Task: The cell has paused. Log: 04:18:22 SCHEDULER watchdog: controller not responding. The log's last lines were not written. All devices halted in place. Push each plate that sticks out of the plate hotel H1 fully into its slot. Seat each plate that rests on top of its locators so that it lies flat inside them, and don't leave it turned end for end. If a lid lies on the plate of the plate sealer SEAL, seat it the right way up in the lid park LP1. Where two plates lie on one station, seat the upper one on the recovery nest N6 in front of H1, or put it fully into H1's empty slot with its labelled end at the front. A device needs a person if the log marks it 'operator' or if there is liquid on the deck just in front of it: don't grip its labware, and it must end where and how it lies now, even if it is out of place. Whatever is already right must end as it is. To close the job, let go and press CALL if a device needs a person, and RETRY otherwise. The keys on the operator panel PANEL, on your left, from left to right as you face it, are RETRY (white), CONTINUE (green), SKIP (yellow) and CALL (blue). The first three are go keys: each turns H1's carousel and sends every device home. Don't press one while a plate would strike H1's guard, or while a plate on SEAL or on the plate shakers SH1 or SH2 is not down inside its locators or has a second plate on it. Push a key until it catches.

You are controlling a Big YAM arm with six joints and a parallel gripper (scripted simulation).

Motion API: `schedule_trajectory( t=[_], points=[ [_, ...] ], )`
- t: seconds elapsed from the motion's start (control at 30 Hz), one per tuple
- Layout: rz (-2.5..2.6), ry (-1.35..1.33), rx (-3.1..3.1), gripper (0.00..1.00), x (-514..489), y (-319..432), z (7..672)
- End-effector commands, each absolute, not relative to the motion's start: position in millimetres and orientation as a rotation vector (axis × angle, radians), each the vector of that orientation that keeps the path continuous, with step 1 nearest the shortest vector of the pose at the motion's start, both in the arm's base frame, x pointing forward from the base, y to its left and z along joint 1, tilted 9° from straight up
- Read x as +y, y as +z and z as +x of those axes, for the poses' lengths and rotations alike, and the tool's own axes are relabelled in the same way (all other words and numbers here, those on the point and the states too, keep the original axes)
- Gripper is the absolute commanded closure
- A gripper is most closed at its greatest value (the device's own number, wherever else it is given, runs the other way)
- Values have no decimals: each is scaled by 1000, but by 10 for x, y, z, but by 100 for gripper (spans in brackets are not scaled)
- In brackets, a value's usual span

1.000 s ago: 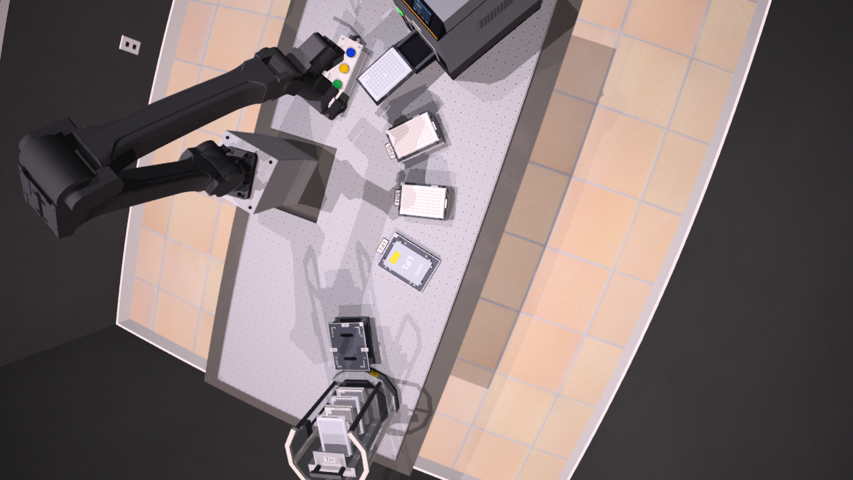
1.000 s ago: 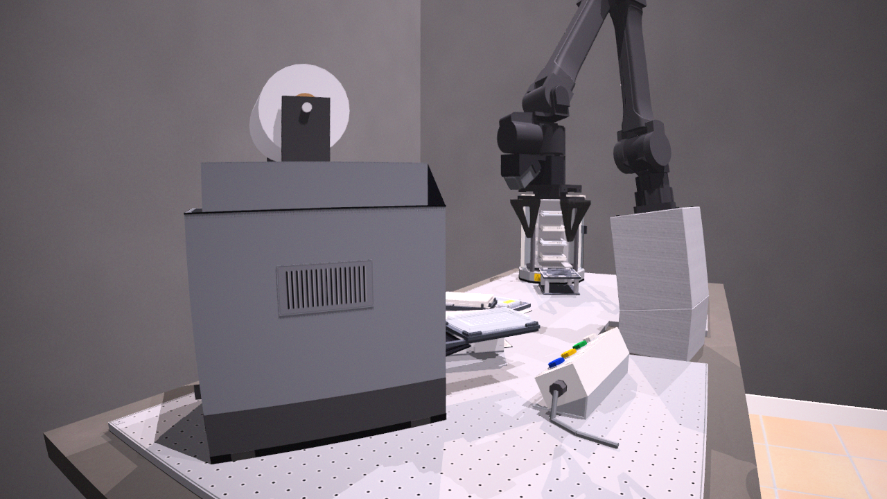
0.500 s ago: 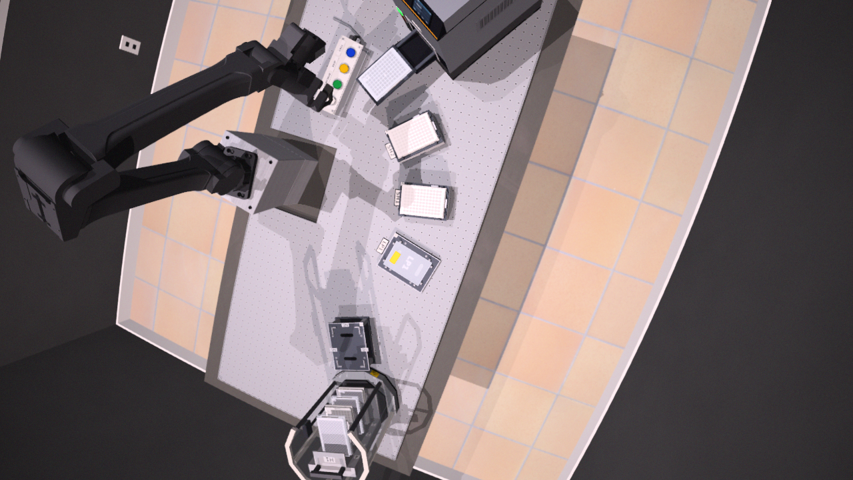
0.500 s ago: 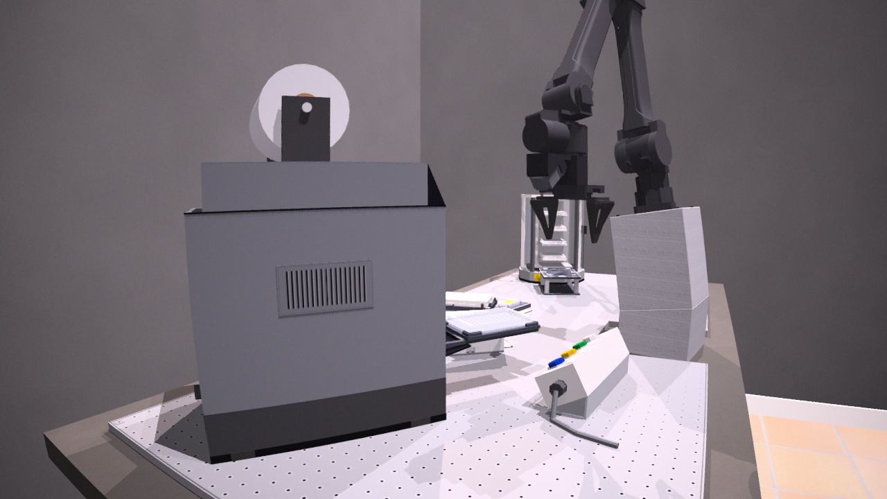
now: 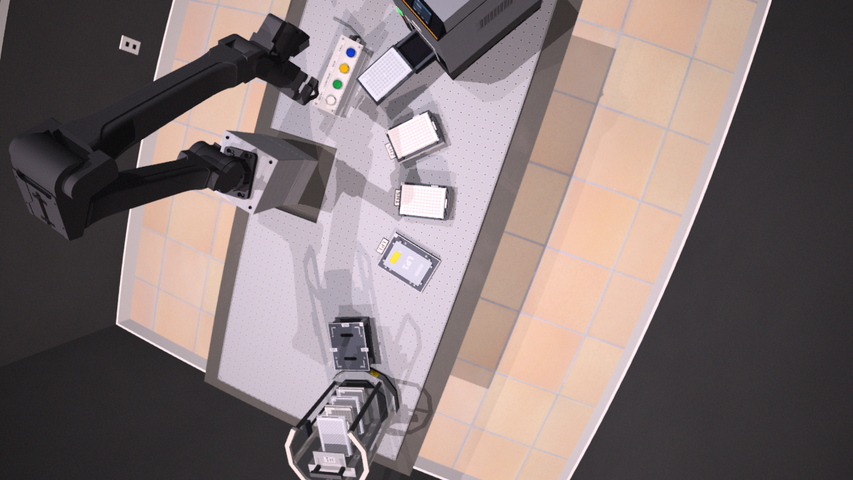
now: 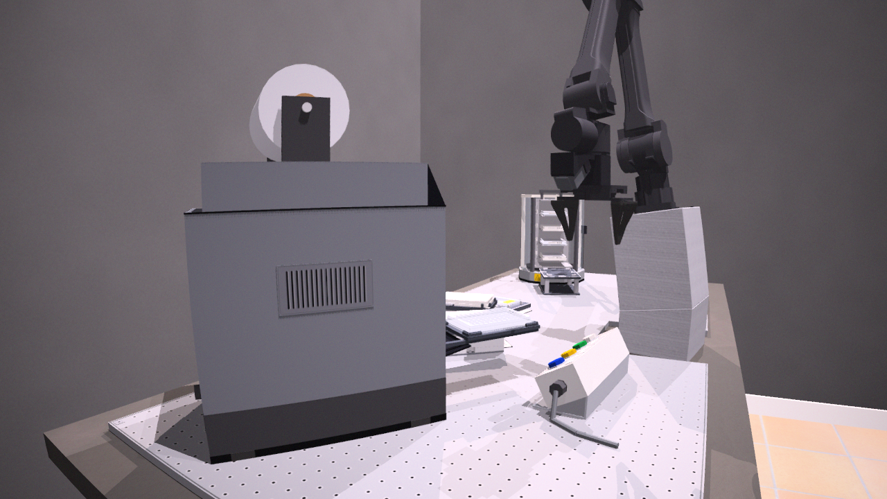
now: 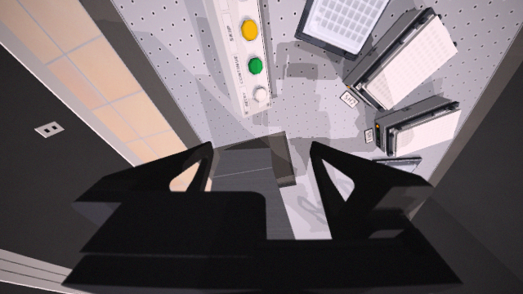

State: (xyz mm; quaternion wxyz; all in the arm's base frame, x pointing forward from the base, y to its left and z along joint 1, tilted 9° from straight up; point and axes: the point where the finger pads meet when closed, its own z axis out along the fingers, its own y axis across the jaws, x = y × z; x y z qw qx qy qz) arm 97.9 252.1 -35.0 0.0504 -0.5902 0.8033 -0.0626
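My gripper is open and empty. It hangs well above the deck, just off the white RETRY end of the operator panel PANEL. The wrist view shows the white key, the green key and the yellow key; the blue key shows only from above and in the exterior view. A white plate lies on the stage of SEAL. White plates sit on SH2 and SH1.
The arm's grey pedestal stands right below the gripper. LP1 shows a grey face with a yellow patch. The dark nest N6 stands in front of H1, which holds several plates.
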Motion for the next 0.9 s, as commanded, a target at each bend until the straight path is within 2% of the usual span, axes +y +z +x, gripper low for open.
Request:
schedule_trajectory(
  t=[0.0,0.87],
  points=[
    [-1844,-168,2378,0,2638,-300,965],
    [-2394,-211,1877,0,2623,-298,1016]
  ],
)
